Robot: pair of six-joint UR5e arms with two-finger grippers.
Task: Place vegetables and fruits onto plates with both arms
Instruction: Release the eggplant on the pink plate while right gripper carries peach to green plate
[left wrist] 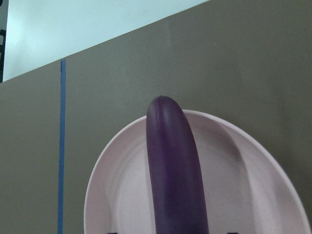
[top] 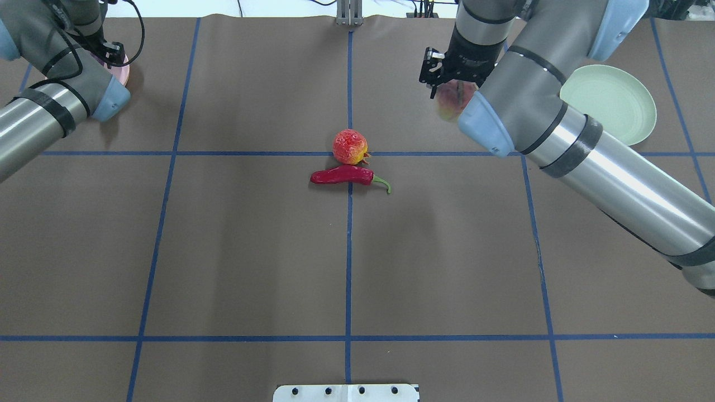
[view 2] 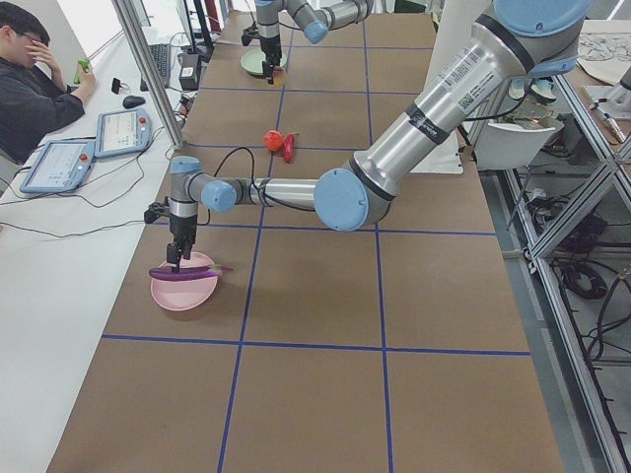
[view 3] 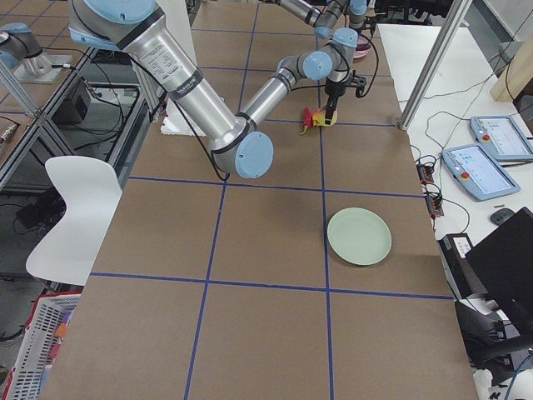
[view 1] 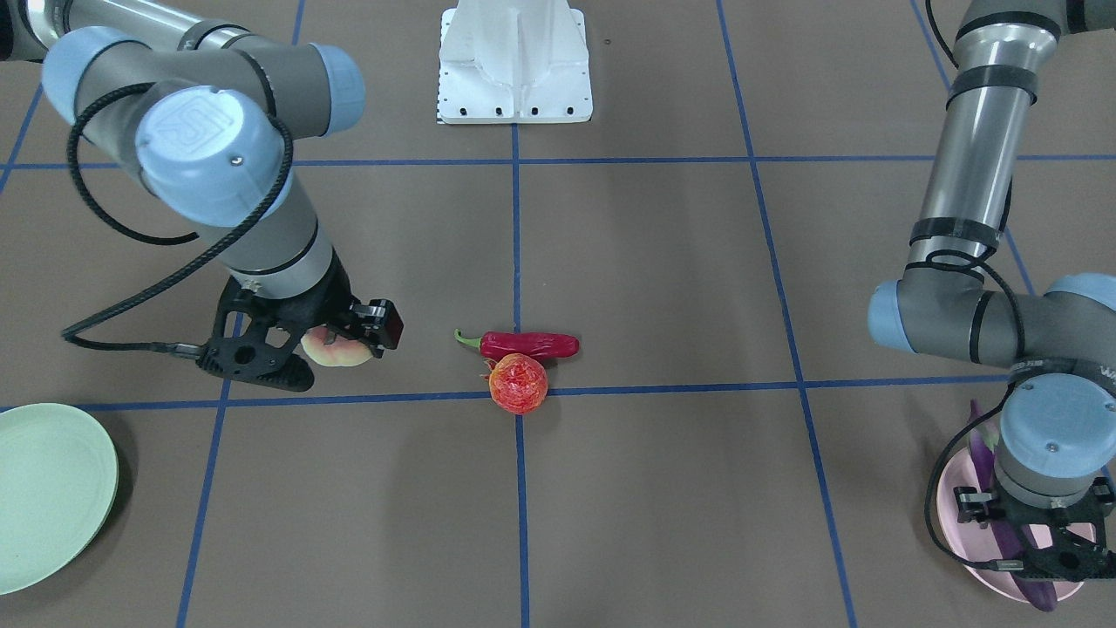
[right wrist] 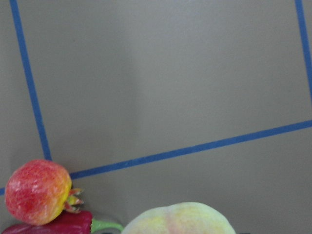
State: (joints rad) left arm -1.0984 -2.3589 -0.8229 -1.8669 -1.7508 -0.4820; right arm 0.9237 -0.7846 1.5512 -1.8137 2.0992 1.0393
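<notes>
The pomegranate (view 1: 518, 383) is taken as the reference point: it sits on the brown table (view 1: 663, 506) at a crossing of blue tape lines. The chili pepper (view 1: 527, 344) lies touching it on the side toward the robot's base (view 1: 514, 63).

The peach (view 1: 336, 350) is held clear of the table between the fingers of the right gripper (view 1: 307, 349), to the robot's right of the pomegranate. The green plate (view 1: 48, 494) lies bare, farther out on that side — well apart from the peach.

To the robot's far left of the pomegranate, the eggplant (left wrist: 176, 170) has just been released by the left gripper (view 2: 174, 259) and lies across the pink plate (left wrist: 243, 185), its ends overhanging the rim. Contact between eggplant and plate can be confirmed.
</notes>
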